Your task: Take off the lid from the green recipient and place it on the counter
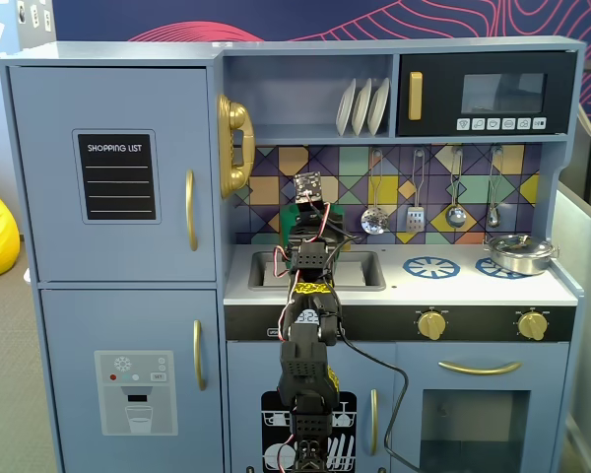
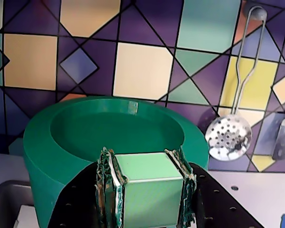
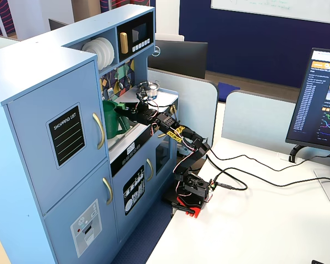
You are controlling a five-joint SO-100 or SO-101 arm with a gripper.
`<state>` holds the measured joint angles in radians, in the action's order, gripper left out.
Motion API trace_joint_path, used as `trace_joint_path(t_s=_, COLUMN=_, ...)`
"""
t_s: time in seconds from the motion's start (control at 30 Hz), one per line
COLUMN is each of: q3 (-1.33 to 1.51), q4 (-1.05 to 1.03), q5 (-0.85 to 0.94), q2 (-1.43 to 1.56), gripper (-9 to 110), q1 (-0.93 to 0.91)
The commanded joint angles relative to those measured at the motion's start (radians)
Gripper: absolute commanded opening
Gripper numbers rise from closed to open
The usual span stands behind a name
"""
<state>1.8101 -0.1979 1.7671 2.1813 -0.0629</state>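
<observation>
The green recipient (image 2: pixel 42 180) stands in the sink, against the tiled wall. It also shows in a fixed view (image 3: pixel 111 118). The round green lid (image 2: pixel 118 128) with its raised rim lies on top of it, and no gap shows between them. My gripper (image 2: pixel 143 156) is at the lid's near edge, with its tape-wrapped fingers (image 2: pixel 107 190) shut on the light-green clip tab (image 2: pixel 152 194). In a fixed view the arm (image 1: pixel 310 325) hides most of the recipient (image 1: pixel 297 219).
The sink (image 1: pixel 360 271) lies under the arm. A steel pot (image 1: pixel 517 253) sits on the right burner ring, and another blue ring (image 1: pixel 430 266) is bare. A slotted spoon (image 2: pixel 228 137) and a spatula (image 2: pixel 282 137) hang on the wall to the right.
</observation>
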Motion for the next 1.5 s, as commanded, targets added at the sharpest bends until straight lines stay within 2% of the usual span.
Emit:
trace_joint_path(t_s=0.0, q3=-0.095, q4=0.083, q5=0.029, q2=0.009, gripper=0, q1=0.017)
trace_joint_path(t_s=0.33, q3=-0.107, q4=0.072, q5=0.048, q2=0.055, gripper=0, q1=-0.069)
trace_joint_path(t_s=0.7, q3=-0.175, q4=-0.037, q5=-0.009, q2=0.063, gripper=0, q1=-0.485)
trace_joint_path(t_s=0.9, q3=-0.091, q4=-0.049, q5=-0.037, q2=0.081, gripper=0, q1=-0.575)
trace_joint_path(t_s=1.23, q3=0.305, q4=0.305, q5=-0.049, q2=0.095, gripper=0, q1=-0.561)
trace_joint_path(t_s=1.47, q3=0.443, q4=0.503, q5=-0.057, q2=0.035, gripper=0, q1=-0.548)
